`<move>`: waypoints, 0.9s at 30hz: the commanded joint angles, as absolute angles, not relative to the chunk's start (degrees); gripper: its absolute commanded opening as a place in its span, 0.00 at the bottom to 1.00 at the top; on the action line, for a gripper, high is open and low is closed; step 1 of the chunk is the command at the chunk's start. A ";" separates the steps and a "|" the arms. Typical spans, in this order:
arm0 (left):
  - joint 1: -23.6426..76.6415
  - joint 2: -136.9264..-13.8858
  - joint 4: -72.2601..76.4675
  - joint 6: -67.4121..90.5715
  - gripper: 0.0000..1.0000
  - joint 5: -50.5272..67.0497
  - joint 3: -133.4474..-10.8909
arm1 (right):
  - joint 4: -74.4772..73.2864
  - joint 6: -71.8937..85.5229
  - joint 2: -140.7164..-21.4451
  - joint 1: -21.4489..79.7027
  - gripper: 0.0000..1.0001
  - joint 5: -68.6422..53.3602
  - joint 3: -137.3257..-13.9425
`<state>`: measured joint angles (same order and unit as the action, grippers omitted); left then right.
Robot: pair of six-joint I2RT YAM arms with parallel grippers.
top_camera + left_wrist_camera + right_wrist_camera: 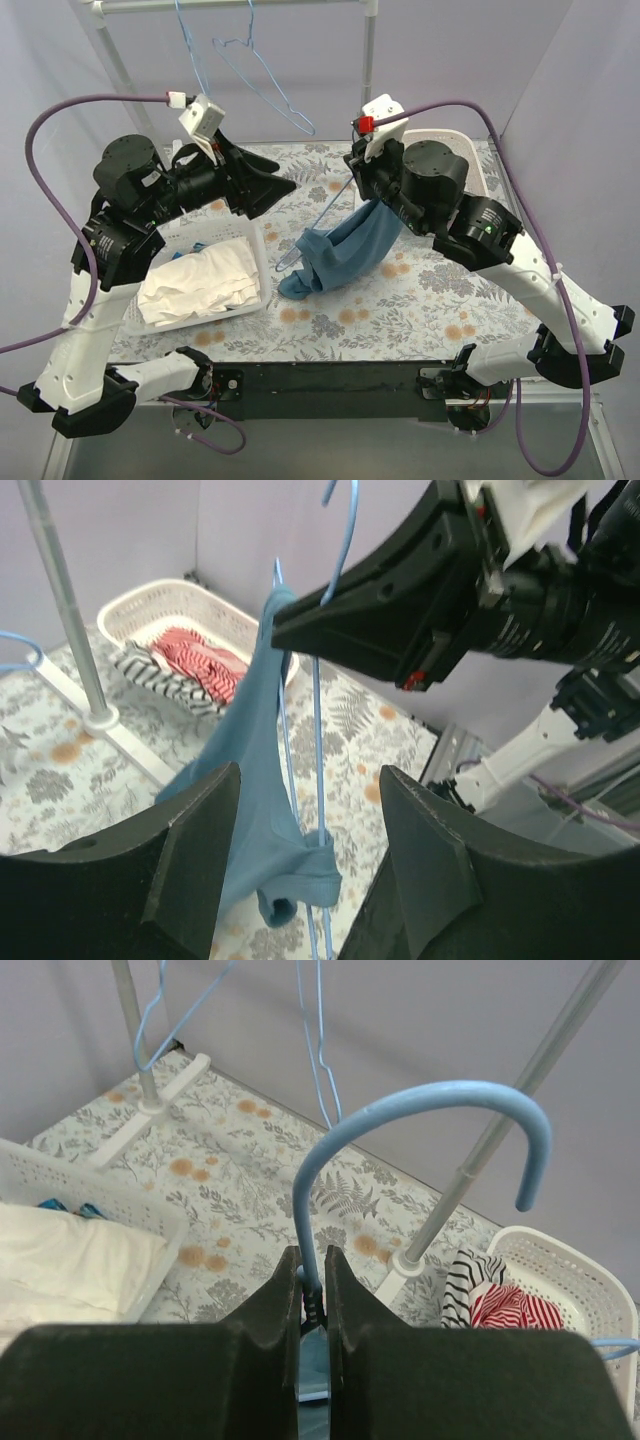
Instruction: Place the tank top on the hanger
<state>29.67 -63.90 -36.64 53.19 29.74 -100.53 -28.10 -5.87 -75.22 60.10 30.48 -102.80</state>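
While the right gripper (312, 1263) is clamped on the neck of the hanger (400, 1110), its 2 fingers pressed together just below the hook, the hanger is held above the table (420, 300) with its hook pointing up. The tank top (345, 250) hangs directly below this gripper, draped on the hanger's wire frame.

The left gripper (310, 775) is spread wide and holds nothing. Its 2 fingers (190, 860) face the tank top from the side and are clear of it. In the left wrist view the fabric appears in the gap between them, farther away.

Tank top condition:
- Colour: plain teal-blue.
- Upper part: drawn into a narrow band that rises to the tip of the right gripper.
- Middle: falls in a long, loose fold alongside the wire.
- Lower end: bunched into a rolled mass around the wire, low over the floral table surface. Contact with the table cannot be confirmed.

A white basket (130, 605) holding a red-and-white striped garment (190, 665) sits behind the tank top.
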 commanded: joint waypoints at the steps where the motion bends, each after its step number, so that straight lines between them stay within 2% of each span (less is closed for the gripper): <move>1: 29.27 -62.67 -43.24 49.57 0.56 33.84 -97.30 | -23.20 -5.71 -73.21 60.38 0.01 32.69 -103.36; 16: 30.41 -60.12 -45.62 47.99 0.57 34.01 -87.28 | -23.20 -4.92 -74.71 60.29 0.01 33.40 -99.93; 23: 37.69 -61.96 -45.61 47.46 0.57 27.70 -87.01 | -23.47 -4.92 -75.50 60.21 0.01 33.93 -99.67; 27: 43.93 -63.72 -46.14 47.11 0.57 18.57 -86.75 | -23.73 -4.83 -75.76 60.12 0.01 34.10 -99.67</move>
<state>39.94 -62.41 -45.06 48.36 27.22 -87.35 -27.68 -4.82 -75.96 60.12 32.88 -99.48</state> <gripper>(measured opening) 0.568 0.113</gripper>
